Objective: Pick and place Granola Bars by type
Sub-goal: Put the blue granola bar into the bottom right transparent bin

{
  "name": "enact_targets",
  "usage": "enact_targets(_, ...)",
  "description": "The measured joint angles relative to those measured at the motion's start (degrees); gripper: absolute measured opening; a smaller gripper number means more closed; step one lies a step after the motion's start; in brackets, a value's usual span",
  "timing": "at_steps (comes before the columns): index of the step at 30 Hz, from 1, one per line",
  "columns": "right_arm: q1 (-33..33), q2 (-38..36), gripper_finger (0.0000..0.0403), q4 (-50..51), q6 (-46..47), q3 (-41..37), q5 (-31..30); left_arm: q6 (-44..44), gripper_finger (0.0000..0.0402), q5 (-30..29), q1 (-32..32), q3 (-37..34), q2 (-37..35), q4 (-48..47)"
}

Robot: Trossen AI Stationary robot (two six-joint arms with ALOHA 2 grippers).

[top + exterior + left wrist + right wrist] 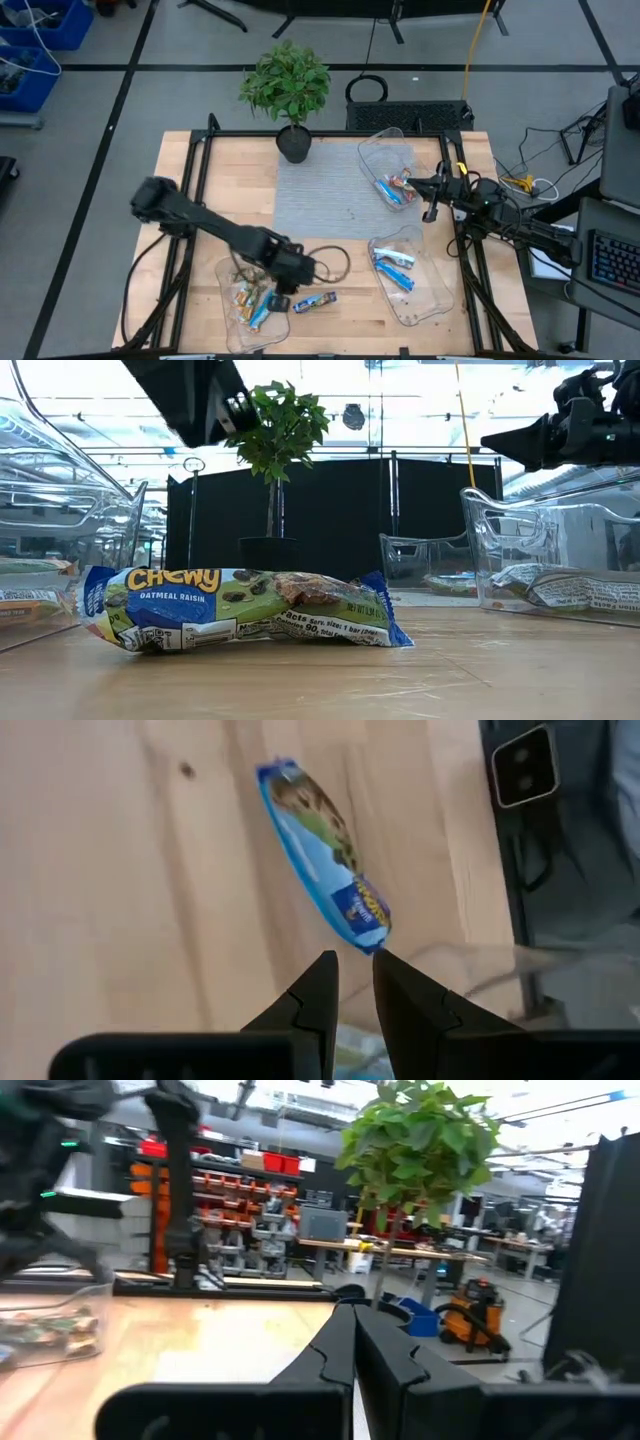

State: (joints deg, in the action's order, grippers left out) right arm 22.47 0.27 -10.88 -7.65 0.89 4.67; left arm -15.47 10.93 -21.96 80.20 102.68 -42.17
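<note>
Table: a pale wooden table top (190, 180) with a dark frame and a grey mat (320, 195) at its middle.
Plant: a leafy green potted plant (288, 85) in a dark pot stands at the far edge of the table, just beyond the mat.
Left arm: the dark left arm (200, 222) reaches across the near left part of the table.
Right arm: the dark right arm (520, 225) waits over the table's right side, its fingers at the right edge of the far right tray.
Trays: three clear plastic trays; the near left tray (228, 285) holds several wrapped bars, the far right tray (375, 155) holds a few bars (395, 188), and the near right tray (430, 290) holds blue-wrapped bars (393, 264).
Left gripper: the left gripper (354, 970) hangs above the right edge of the near left tray, its two dark fingers a narrow gap apart with nothing between them; its tips point toward one end of the loose bar, apart from it.
Right gripper: the right gripper (353, 1320) is raised, its fingers pressed together and empty.
Loose bar: a blue and green shiny-wrapped granola bar (240, 608), printed "Chewy Oatmeal Raisin", lies flat on the bare wood just beside the near left tray, outside every tray.
</note>
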Motion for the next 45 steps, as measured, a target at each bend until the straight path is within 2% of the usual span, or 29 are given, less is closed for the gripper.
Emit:
enact_targets(5, 0.0, 0.0, 0.0, 0.0, -0.6, 0.0, -0.5, -2.1, 0.0074, 6.3, 0.1, 7.0, 7.4, -2.1)
enact_targets(10, 0.0, 0.0, 0.0, 0.0, -0.6, 0.0, -0.4, -4.7, 0.0074, 13.7, 1.0, 7.8, 11.4, -1.9)
enact_targets(13, 0.0, 0.0, 0.0, 0.0, -0.6, 0.0, -0.4, -7.8, 0.0074, 15.7, 2.1, 7.8, 13.4, -1.8)
enact_targets(17, 0.0, 0.0, 0.0, 0.0, -0.2, 0.0, -0.4, -7.7, 0.0078, 16.3, 3.2, 7.8, 15.4, -1.7)
enact_targets(20, 0.0, 0.0, 0.0, 0.0, 0.7, 0.0, -0.2, -7.6, 0.0099, 16.2, 3.3, 7.8, 16.2, -0.7)
enact_targets(28, 0.0, 0.0, 0.0, 0.5, 1.0, 0.0, -0.1, -9.3, 0.0195, 17.2, 3.2, 7.8, 17.7, 1.8)
enact_targets(33, 0.0, 0.2, 0.0, 0.6, 1.2, 0.0, -0.1, -9.8, 0.0219, 17.7, 3.1, 7.8, 19.1, 2.8)
enact_targets(39, 0.0, 0.5, 0.0, 0.8, 1.3, 0.0, -0.1, -10.8, 0.0205, 20.4, 3.5, 7.7, 21.6, 3.9)
enact_targets(45, 0.0, 0.6, 0.0, 1.0, 2.3, 0.0, -0.1, -8.4, 0.0149, 20.1, 4.2, 7.8, 22.2, 5.1)
